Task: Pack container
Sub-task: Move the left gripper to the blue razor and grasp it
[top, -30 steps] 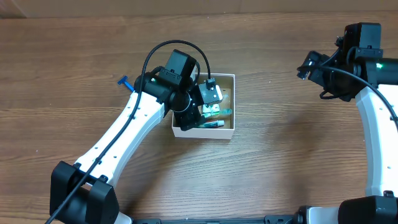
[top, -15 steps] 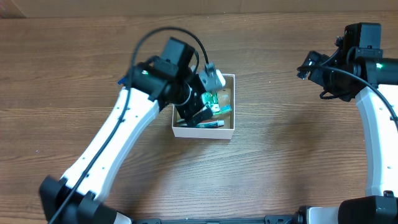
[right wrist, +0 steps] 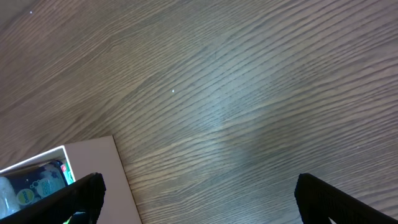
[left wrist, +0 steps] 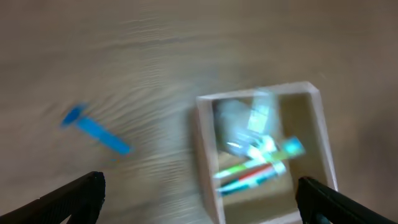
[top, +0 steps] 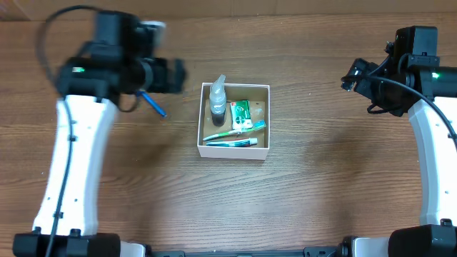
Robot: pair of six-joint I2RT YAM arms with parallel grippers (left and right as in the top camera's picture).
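The container (top: 203,148), a square box with white walls and a brown floor, sits mid-table. It holds a bottle with a clear top and a dark lower part, a green packet (top: 239,110), a toothbrush (top: 235,130) and a toothpaste tube (top: 232,143). The blurred left wrist view shows the box (left wrist: 205,162) and its contents. A blue razor (top: 155,103) lies on the table left of the box, also in the left wrist view (left wrist: 96,130). My left gripper (top: 171,75) is open and empty, above the razor. My right gripper (top: 350,77) is open and empty at the far right; its wrist view shows the box corner (right wrist: 93,162).
Wooden table (top: 321,185) all around. Nothing else lies on it.
My left arm has lifted out of the container and swung far left and back, leaving the bottle standing in the box. The right arm has not moved.
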